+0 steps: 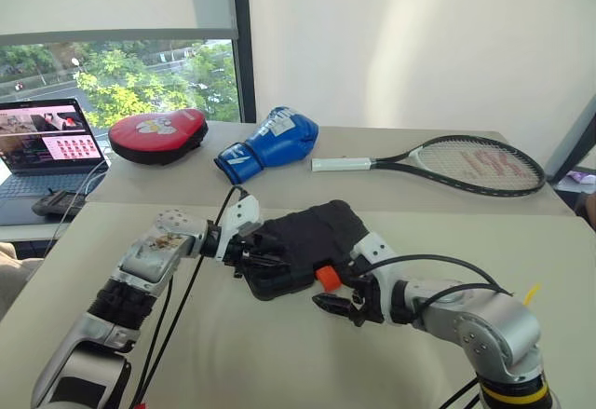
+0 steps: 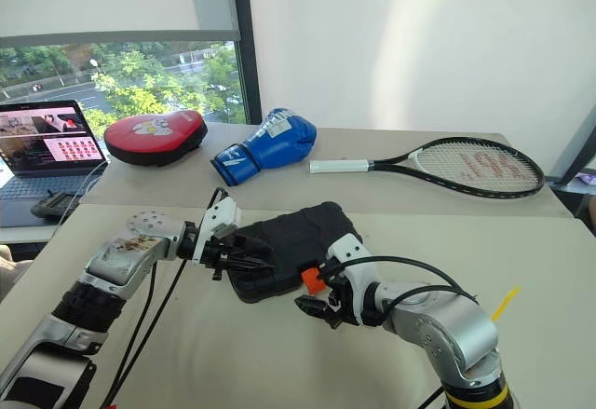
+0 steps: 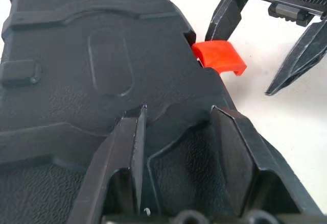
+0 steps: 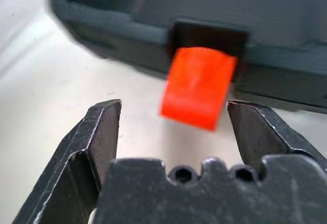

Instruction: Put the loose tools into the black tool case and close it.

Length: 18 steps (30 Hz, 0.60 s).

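Black tool case (image 1: 300,244) lying closed on the near beige table (image 1: 279,353), lid down, textured outside up, about centre, between the two arms. Orange latch (image 1: 328,278) sticking out from the case's near edge, angled outward, not flat against the shell.

Left gripper (image 1: 250,258) at the case's left end, fingers (image 3: 120,152) parted, resting over the lid's corner; nothing clamped between them as far as visible. Contact with the lid likely, hard to confirm.

Right gripper (image 2: 317,307) just in front of the latch, jaws spread wide, latch in line with the gap but clear of both fingertips (image 4: 104,127). Holding nothing. Same gripper visible past the latch in the left wrist view, fingers splayed.

No loose tools seen on the table.

Far table (image 1: 391,181): red punch mitt (image 1: 158,134), blue boxing glove (image 1: 270,144), tennis racket (image 1: 447,161). Open laptop (image 1: 47,148) on a separate surface at far left, by the window.
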Motion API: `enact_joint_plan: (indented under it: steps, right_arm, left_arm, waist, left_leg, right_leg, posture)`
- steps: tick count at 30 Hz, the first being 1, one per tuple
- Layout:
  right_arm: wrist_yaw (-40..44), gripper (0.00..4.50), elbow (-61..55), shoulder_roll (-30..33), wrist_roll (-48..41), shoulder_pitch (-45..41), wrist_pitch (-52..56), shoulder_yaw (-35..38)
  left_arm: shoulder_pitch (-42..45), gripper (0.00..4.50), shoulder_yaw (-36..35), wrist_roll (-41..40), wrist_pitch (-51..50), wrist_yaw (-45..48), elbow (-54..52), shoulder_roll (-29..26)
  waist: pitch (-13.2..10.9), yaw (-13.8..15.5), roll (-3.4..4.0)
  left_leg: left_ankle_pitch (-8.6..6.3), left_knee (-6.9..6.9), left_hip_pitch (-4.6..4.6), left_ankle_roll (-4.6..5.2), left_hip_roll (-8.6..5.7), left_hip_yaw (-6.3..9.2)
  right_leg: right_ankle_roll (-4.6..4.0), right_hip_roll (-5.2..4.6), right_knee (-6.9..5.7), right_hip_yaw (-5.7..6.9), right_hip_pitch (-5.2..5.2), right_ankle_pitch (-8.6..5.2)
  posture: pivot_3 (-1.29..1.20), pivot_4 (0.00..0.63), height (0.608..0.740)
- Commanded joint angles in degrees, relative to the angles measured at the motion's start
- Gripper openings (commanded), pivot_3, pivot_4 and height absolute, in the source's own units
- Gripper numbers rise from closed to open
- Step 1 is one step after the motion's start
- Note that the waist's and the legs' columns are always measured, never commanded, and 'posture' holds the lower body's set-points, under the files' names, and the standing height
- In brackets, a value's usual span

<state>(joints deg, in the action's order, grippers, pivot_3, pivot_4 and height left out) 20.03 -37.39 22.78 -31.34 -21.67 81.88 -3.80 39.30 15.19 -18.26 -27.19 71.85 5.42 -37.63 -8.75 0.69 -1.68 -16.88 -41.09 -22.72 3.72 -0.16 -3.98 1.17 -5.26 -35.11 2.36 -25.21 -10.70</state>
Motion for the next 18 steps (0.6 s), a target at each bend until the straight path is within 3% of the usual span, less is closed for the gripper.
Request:
enact_joint_plan:
  steps: [1, 18]
  right_arm:
    - [-2.6, 3.85, -0.2, -1.7, 1.1, -0.6, 0.3, 0.9]
    - [-2.1, 3.85, -6.1, -2.8, -3.2, -2.6, 8.2, 4.5]
  left_arm:
    - [-0.6, 2.17, 0.2, 1.0, 1.0, 0.5, -0.7, 0.2]
    - [-2.3, 2.17, 0.1, 1.9, 0.3, -0.2, -1.7, 0.0]
  waist:
    - [0.0, 0.0, 0.0]
    - [0.0, -0.1, 0.01]
  left_leg:
    - [0.0, 0.0, 0.01, 0.0, 0.0, 0.0]
    - [-0.15, 0.02, 0.13, 0.26, 0.02, 0.01]
  right_leg:
    - [0.0, 0.01, -0.01, 0.0, 0.0, 0.0]
    - [0.0, 0.02, -0.06, -0.02, 0.03, 0.0]
  posture:
    - [0.0, 0.15, 0.74]
    - [0.0, 0.15, 0.74]
